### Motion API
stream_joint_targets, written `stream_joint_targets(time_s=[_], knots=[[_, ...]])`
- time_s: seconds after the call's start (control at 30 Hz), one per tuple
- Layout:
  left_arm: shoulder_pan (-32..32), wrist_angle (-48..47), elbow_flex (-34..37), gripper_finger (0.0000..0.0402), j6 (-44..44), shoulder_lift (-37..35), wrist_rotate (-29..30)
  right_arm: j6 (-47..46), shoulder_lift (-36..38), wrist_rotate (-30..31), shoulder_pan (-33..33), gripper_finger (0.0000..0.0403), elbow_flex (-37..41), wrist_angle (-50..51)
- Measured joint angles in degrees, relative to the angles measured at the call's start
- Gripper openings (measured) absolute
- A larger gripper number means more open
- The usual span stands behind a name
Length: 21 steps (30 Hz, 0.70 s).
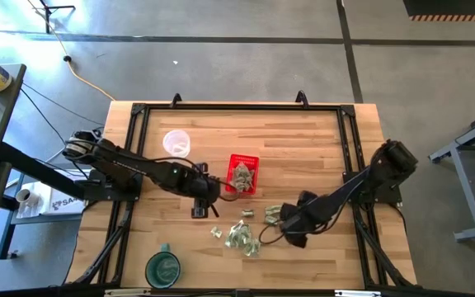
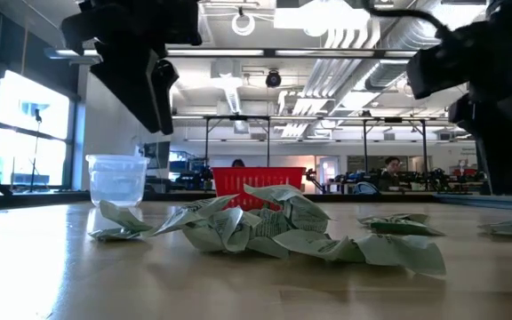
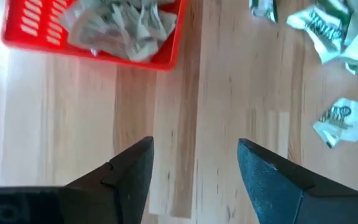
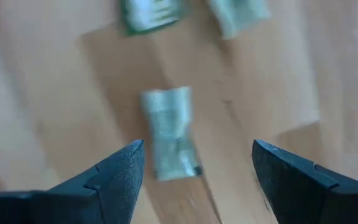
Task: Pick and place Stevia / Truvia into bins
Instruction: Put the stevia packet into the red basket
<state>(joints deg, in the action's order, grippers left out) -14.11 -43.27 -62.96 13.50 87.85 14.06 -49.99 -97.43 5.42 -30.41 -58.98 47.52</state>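
We see a wooden table w/ two dark arms. The red basket sits near the table's centre and holds a heap of sachets; in the left wrist view that heap fills most of the basket. More loose sachets lie scattered on the bare wood nearer the front edge, btw. the two grippers and a bit right of centre; in the low view they form a crumpled pale green and white pile w/ the basket behind it.

The left gripper hangs just left of the basket, slightly nearer the front; its fingers stand apart over bare wood and hold nothing. The right gripper is at the right side of the loose pile; its fingers are spread, w/ one sachet lying on the table btw. them, not gripped.

A clear plastic cup stands far-left of the basket. A round green cup stands near the front edge, left. Both are well apart from the sachets.
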Motion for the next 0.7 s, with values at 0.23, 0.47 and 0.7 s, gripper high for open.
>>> stream_joint_targets(time_s=[0.23,0.47,0.7], knots=[[-0.24,-0.89,0.09,0.0266,2.6,0.0,0.36,9.04,-0.83,-2.63,0.42,0.0286,2.44,-7.37],[-0.24,-1.91,0.09,0.0254,4.2,0.0,0.44,6.47,-0.63,-5.19,3.22,0.0282,6.95,-9.87],[-0.17,-2.06,0.09,0.0243,4.38,0.02,0.44,6.4,-0.58,-5.95,3.48,0.0193,8.08,-10.25]])
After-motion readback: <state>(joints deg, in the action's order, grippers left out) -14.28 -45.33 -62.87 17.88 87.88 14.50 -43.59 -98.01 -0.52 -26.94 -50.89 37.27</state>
